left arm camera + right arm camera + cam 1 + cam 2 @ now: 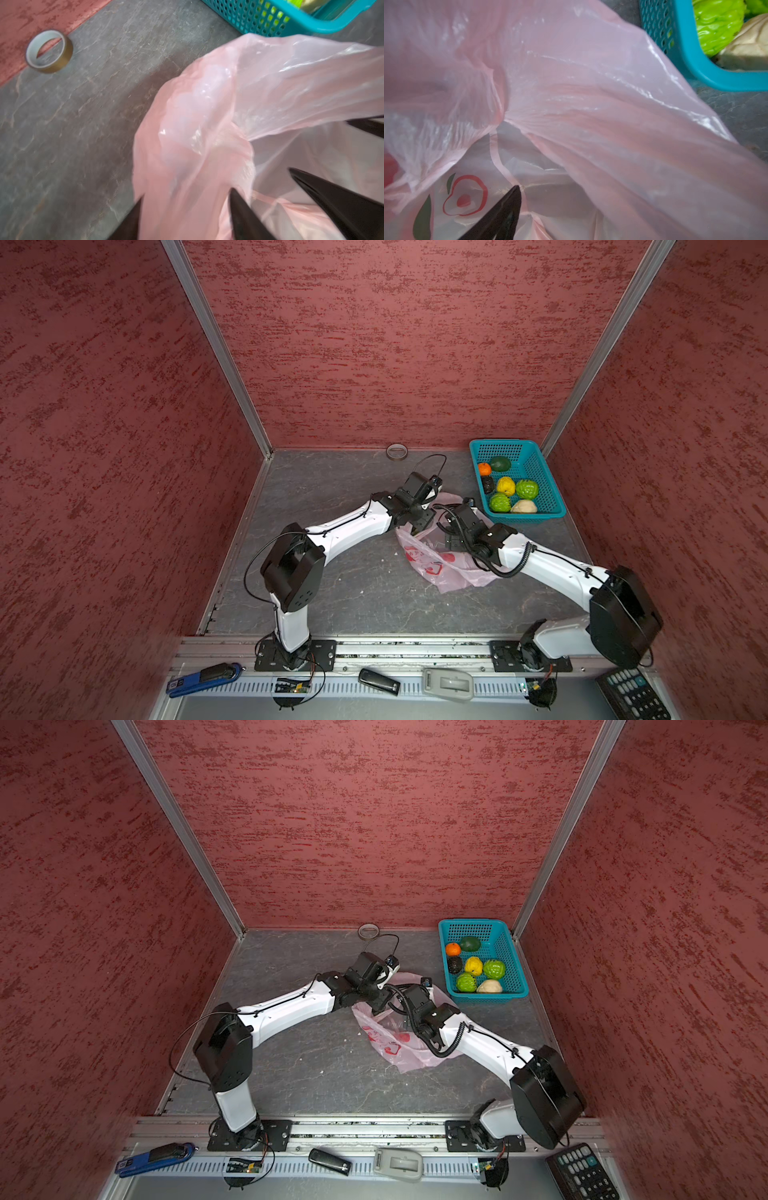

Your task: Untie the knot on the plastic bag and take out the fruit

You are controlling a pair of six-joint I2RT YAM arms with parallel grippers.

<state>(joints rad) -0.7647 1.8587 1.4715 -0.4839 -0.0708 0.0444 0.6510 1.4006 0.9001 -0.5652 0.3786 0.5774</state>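
Note:
The pale pink plastic bag (436, 568) with red print lies crumpled mid-table in both top views, its mouth gaping. No knot shows. My left gripper (187, 193) has its black fingers (243, 216) apart with a fold of the bag's film between them. My right gripper (319, 145) stands wide open at the bag's mouth. One of its fingers (506, 209) shows in the right wrist view; film hides the other. Several fruit (509, 489) lie in the teal basket (552, 493): green, yellow, orange, beige and dark. I see no fruit inside the bag.
The basket stands at the back right corner, close to the bag (399, 1044). A tape roll (397, 451) stands at the back wall. Red walls enclose three sides. A blue stapler (203, 678), small devices and a calculator (631, 693) lie along the front rail.

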